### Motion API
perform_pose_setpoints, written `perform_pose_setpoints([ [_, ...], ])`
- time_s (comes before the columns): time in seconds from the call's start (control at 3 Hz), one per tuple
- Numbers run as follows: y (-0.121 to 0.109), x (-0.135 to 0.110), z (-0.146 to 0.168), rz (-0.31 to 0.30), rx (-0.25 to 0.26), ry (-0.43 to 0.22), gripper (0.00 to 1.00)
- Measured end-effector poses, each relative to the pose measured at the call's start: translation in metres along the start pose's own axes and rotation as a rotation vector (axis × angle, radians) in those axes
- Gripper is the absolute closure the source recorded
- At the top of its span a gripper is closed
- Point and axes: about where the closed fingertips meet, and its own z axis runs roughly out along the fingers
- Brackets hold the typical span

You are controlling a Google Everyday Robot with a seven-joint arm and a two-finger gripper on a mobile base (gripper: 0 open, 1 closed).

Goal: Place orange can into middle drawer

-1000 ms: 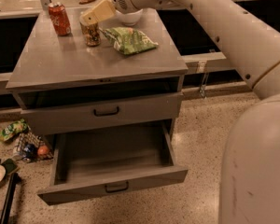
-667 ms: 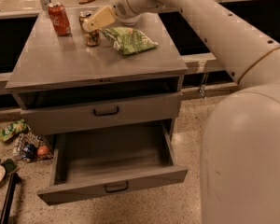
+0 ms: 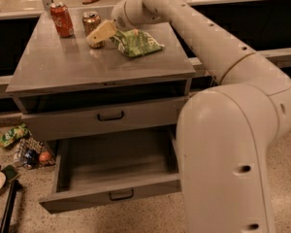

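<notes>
The orange can (image 3: 91, 21) stands upright at the back of the grey cabinet's top (image 3: 87, 67), its silver top showing. My gripper (image 3: 97, 37) reaches in from the right and sits at the can's lower half, partly covering it. The middle drawer (image 3: 63, 171) is pulled out wide below, with a small black handle (image 3: 121, 194) on its front. Its inside is bare. My arm's large white body fills the right side of the view and hides the drawer's right end.
A bright red can (image 3: 61, 19) stands left of the orange can. A green snack bag (image 3: 137, 43) lies to its right, under my wrist. The drawer above (image 3: 106, 116) is closed. Litter and a small basket (image 3: 24, 149) lie on the floor at left.
My gripper has come down to the orange can. The can has stayed in place. My arm's body now fills more of the right side.
</notes>
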Motion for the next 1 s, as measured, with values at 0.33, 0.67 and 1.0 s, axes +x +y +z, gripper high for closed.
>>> perform_pose_setpoints([
  [0.33, -0.001, 0.013, 0.051, 0.072, -0.056, -0.041, 0.0],
  [0.67, 0.0, 0.009, 0.076, 0.103, -0.086, -0.075, 0.0],
  [1.0, -0.006, 0.006, 0.093, 0.115, -0.091, -0.096, 0.0],
])
